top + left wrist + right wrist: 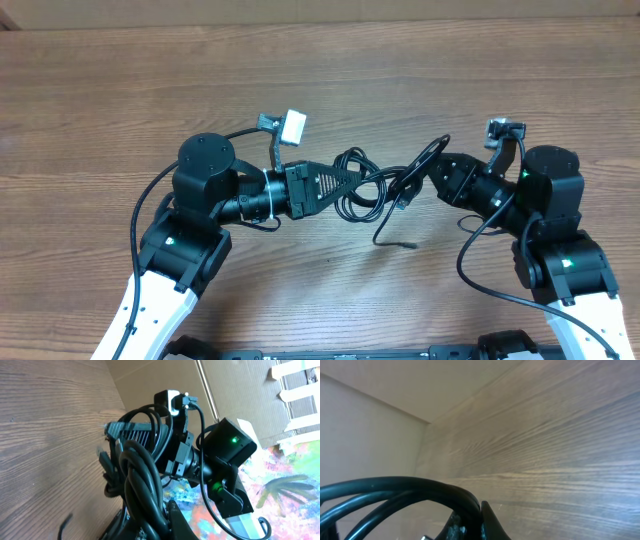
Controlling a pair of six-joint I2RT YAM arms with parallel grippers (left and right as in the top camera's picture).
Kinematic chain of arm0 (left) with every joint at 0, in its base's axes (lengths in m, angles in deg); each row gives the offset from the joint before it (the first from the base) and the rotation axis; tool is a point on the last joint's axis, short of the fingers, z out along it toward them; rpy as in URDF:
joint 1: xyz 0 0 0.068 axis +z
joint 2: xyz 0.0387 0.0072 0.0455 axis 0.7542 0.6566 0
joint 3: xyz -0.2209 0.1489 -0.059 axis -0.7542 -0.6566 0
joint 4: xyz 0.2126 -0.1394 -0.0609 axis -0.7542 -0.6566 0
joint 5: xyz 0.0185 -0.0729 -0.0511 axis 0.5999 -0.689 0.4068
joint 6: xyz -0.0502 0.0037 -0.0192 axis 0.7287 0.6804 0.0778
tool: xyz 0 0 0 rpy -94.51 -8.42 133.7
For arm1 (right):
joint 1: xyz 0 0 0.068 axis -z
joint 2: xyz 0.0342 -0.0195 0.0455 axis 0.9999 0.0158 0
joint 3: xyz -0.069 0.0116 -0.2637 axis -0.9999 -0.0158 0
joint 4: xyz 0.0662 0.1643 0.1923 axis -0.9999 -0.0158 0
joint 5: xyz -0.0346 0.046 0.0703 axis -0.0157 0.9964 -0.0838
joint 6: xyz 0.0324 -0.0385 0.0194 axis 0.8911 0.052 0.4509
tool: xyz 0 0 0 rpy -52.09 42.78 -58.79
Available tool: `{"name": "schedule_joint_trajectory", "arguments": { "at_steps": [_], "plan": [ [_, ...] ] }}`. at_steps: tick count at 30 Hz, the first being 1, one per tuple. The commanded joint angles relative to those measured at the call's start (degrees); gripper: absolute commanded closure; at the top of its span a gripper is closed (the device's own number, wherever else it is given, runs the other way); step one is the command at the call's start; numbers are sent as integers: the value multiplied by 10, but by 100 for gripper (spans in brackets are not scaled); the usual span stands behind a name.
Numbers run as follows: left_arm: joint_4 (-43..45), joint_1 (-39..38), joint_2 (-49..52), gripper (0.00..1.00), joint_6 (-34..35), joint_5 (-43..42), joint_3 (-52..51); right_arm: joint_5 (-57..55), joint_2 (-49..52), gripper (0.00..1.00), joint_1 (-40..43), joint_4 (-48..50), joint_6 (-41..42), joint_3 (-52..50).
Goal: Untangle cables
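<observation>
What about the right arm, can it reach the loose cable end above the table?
Probably, once freed: the right gripper is shut on the cables; the end hangs nearby above the table, uncovered.

thin black cables (pixel 372 187), looped in a tangle, lifted mid-table; one end trailing down

I see wood-grain table (pixel 320 80) in all cams. Left wrist cam: brown cardboard (pixel 240 390) w/ white tape strips (pixel 300 395), multicolour painted sheet (pixel 285 485) beside it.
</observation>
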Motion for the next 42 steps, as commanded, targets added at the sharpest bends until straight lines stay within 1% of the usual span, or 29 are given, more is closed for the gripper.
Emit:
{"name": "schedule_joint_trajectory", "arguments": {
  "at_steps": [1, 4, 8, 11, 13, 16, 19, 20, 22, 23, 25, 26, 27, 29, 32, 35, 39, 42],
  "plan": [
    [-1, -1, -13, 96, -1, -54, 10, -115, 1, 96, 9, 12, -41, 6],
    [-26, -2, -13, 96, -1, -54, 10, -118, 1, 96, 9, 38, -54, 7],
    [-41, -2, -13, 96, -14, -54, 10, -119, 1, 96, 9, 77, -100, 7],
    [-43, -4, -13, 96, -17, -54, 10, -144, 1, 96, 9, 81, -101, 7],
    [-59, -7, -13, 96, -33, -54, 10, -157, 1, 96, 9, 88, -125, 7],
    [-69, -8, -13, 96, -36, -54, 10, -178, 1, 96, 9, 93, -128, 7],
    [-69, -8, -13, 96, -36, -54, 10, -173, 1, 96, 9, 87, -127, 7],
    [-69, -8, -13, 96, -36, -54, 10, -157, 1, 96, 9, 84, -122, 7],
    [-68, -8, -13, 96, -36, -53, 10, -87, 1, 96, 9, 89, -121, 7],
    [-68, -8, -13, 96, -38, -47, 10, -24, 1, 96, 9, 96, -116, 7],
    [-65, -8, -13, 96, -40, -40, 10, 25, 1, 96, 9, 99, -75, 7],
    [-64, -8, -13, 96, -40, -36, 10, 62, 1, 96, 9, 102, -48, 7],
    [-64, -8, -13, 96, -39, -30, 10, 109, 1, 96, 9, 108, -41, 7],
    [-62, -9, -13, 96, -39, -23, 10, 152, 1, 96, 9, 113, -41, 7],
    [-46, -21, -13, 95, -38, -8, 10, 168, 1, 96, 8, 112, -41, 7],
    [-24, -37, -13, 96, -35, -3, 10, 157, 1, 96, 8, 112, -42, 7],
    [-19, -59, -13, 96, -30, -5, 10, 83, 1, 96, 8, 113, -50, 7],
    [-19, -91, -13, 96, -31, -11, 10, -78, 2, 96, 8, 112, -78, 7]
  ]
}}
